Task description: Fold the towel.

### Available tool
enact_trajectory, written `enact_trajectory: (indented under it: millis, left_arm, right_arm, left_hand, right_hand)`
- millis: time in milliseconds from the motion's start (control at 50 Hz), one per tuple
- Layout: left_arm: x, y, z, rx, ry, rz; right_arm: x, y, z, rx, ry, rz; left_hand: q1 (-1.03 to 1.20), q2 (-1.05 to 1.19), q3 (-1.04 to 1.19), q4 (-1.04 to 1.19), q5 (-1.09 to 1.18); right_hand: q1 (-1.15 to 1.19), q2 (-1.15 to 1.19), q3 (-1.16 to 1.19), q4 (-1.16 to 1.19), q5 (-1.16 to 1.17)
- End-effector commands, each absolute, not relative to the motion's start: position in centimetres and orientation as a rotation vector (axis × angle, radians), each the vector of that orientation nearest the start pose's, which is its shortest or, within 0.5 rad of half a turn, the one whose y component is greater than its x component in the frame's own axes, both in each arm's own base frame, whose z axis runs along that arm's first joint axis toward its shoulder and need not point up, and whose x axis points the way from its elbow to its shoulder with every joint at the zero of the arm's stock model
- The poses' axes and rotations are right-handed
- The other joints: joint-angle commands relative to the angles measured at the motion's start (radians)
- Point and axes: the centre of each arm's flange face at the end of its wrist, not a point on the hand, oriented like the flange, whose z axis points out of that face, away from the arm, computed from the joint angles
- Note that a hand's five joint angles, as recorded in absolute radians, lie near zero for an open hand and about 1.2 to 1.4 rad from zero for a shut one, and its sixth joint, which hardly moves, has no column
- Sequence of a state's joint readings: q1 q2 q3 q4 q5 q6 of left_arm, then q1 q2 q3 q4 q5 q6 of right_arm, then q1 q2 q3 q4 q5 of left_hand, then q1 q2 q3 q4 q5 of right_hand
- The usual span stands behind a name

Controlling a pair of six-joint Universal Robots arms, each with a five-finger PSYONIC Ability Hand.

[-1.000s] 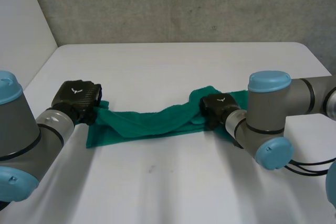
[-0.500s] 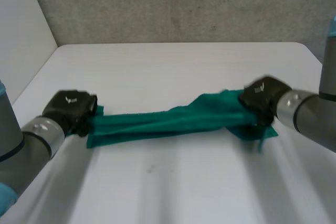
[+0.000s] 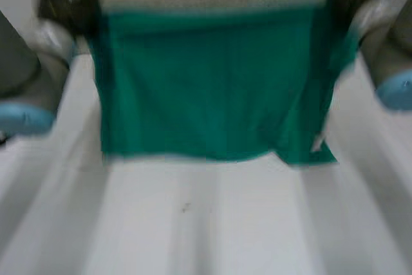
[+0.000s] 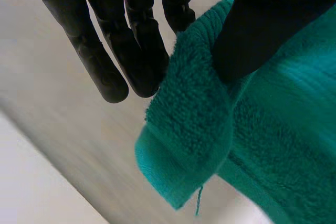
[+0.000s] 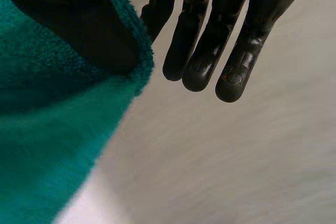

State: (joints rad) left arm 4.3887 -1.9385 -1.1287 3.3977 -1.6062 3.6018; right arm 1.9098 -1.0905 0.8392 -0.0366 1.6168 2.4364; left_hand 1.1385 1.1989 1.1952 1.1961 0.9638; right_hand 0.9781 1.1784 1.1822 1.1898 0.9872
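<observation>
Two upper corners of the green terry towel [image 3: 206, 82] are held up above the white bench [image 3: 212, 223]. The black left hand [image 4: 131, 35] pinches one corner between thumb and straight fingers, and the right hand [image 5: 210, 35] pinches the other likewise.

Step judged: spreading the towel before the first fold. It hangs as a flat sheet, its long axis running hand to hand across the bench and its free edge pointing down toward the bench.

The next move calls for lowering both corners evenly onto the bench.

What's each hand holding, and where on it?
The green towel: left hand and right hand each pinch an upper corner between thumb and fingers; it hangs spread between them.
</observation>
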Motion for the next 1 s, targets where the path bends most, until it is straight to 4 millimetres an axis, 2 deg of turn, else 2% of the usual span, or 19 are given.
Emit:
enact_trajectory:
  millis: [20,40,80,140,240,280,300,340,380,400,420,440,500,520,580,720,760,880,1000]
  left_arm:
    - [-24.7,-34.0,41.5,0.346,1.344,-2.8]
    - [-24.7,-34.0,41.5,0.346,1.344,-2.8]
    - [-24.3,-34.2,38.4,0.385,1.474,-2.721]
    - [-24.1,-34.0,36.5,0.406,1.546,-2.674]
    - [-23.9,-33.1,31.0,0.49,1.752,-2.529]
    - [-23.9,-32.9,30.1,0.503,1.783,-2.505]
    - [-23.8,-32.8,29.3,0.514,1.81,-2.484]
    - [-23.7,-32.2,26.2,0.56,1.914,-2.4]
    - [-23.7,-32.1,25.2,0.579,1.942,-2.379]
    - [-23.9,-32.1,23.1,0.617,2.001,-2.33]
    - [-23.9,-32.1,23.1,0.617,2.002,-2.329]
    - [-24.1,-31.9,19.2,0.688,2.112,-2.223]
    - [-24.1,-31.8,18.4,0.699,2.137,-2.197]
    - [-24.0,-31.6,16.0,0.723,2.209,-2.115]
    - [-23.9,-31.4,15.2,0.733,2.233,-2.085]
    - [-23.1,-31.1,14.7,0.719,2.256,-2.049]
    - [-22.7,-31.2,14.9,0.703,2.253,-2.045]
    - [-21.1,-31.3,15.9,0.645,2.236,-2.044]
    - [-21.1,-30.6,16.1,0.653,2.253,-2.032]
  right_arm:
    - [25.3,-32.3,44.7,-0.661,1.273,-3.046]
    - [25.5,-32.3,43.9,-0.698,1.303,-3.013]
    - [25.9,-32.4,41.2,-0.794,1.418,-2.912]
    - [25.8,-32.3,37.7,-0.904,1.579,-2.767]
    - [26.0,-32.1,32.1,-1.034,1.786,-2.539]
    - [26.0,-32.2,31.0,-1.053,1.815,-2.502]
    - [26.1,-32.3,28.3,-1.087,1.89,-2.407]
    - [26.1,-32.5,26.6,-1.107,1.939,-2.35]
    - [26.3,-32.8,23.5,-1.142,2.021,-2.242]
    - [26.3,-32.9,22.4,-1.153,2.049,-2.205]
    - [26.3,-33.0,21.4,-1.163,2.074,-2.17]
    - [26.4,-33.0,20.4,-1.172,2.099,-2.132]
    - [26.4,-33.1,15.8,-1.21,2.223,-1.956]
    - [26.4,-33.0,15.1,-1.218,2.24,-1.924]
    - [26.3,-32.8,13.4,-1.218,2.298,-1.827]
    - [25.2,-32.9,12.9,-1.093,2.37,-1.758]
    - [24.3,-33.2,13.2,-0.932,2.4,-1.735]
    - [22.3,-34.0,14.1,-0.654,2.43,-1.711]
    - [20.1,-35.3,14.0,-0.438,2.476,-1.655]
  left_hand:
    - [0.258,0.197,0.201,0.2,0.258]
    - [0.258,0.197,0.201,0.2,0.258]
    - [0.258,0.197,0.201,0.2,0.258]
    - [0.258,0.197,0.201,0.2,0.258]
    - [0.258,0.197,0.201,0.2,0.258]
    - [0.258,0.197,0.201,0.2,0.258]
    - [0.258,0.197,0.201,0.2,0.258]
    - [0.258,0.197,0.201,0.2,0.258]
    - [0.258,0.197,0.201,0.2,0.258]
    - [0.258,0.197,0.201,0.2,0.258]
    - [0.258,0.197,0.201,0.2,0.258]
    - [0.258,0.197,0.201,0.2,0.258]
    - [0.258,0.197,0.201,0.2,0.258]
    - [0.258,0.197,0.201,0.2,0.258]
    - [0.258,0.197,0.201,0.2,0.258]
    - [0.258,0.197,0.201,0.2,0.258]
    - [0.258,0.197,0.201,0.2,0.258]
    - [0.258,0.197,0.201,0.2,0.258]
    - [0.258,0.197,0.201,0.2,0.258]
  right_hand:
    - [0.418,0.218,0.214,0.206,0.235]
    - [0.418,0.218,0.214,0.206,0.235]
    - [0.418,0.218,0.214,0.206,0.235]
    - [0.418,0.218,0.214,0.206,0.235]
    - [0.418,0.218,0.214,0.206,0.235]
    - [0.418,0.218,0.214,0.206,0.235]
    - [0.418,0.218,0.214,0.206,0.235]
    - [0.418,0.218,0.214,0.206,0.235]
    - [0.418,0.218,0.214,0.206,0.235]
    - [0.418,0.218,0.214,0.206,0.235]
    - [0.418,0.218,0.214,0.206,0.235]
    - [0.418,0.218,0.214,0.206,0.235]
    - [0.418,0.218,0.214,0.206,0.235]
    - [0.418,0.218,0.214,0.206,0.235]
    - [0.418,0.218,0.214,0.206,0.235]
    - [0.402,0.201,0.197,0.19,0.218]
    - [0.077,-0.124,-0.127,-0.135,-0.107]
    - [-0.246,-0.446,-0.45,-0.458,-0.43]
    - [-0.306,-0.506,-0.51,-0.518,-0.49]
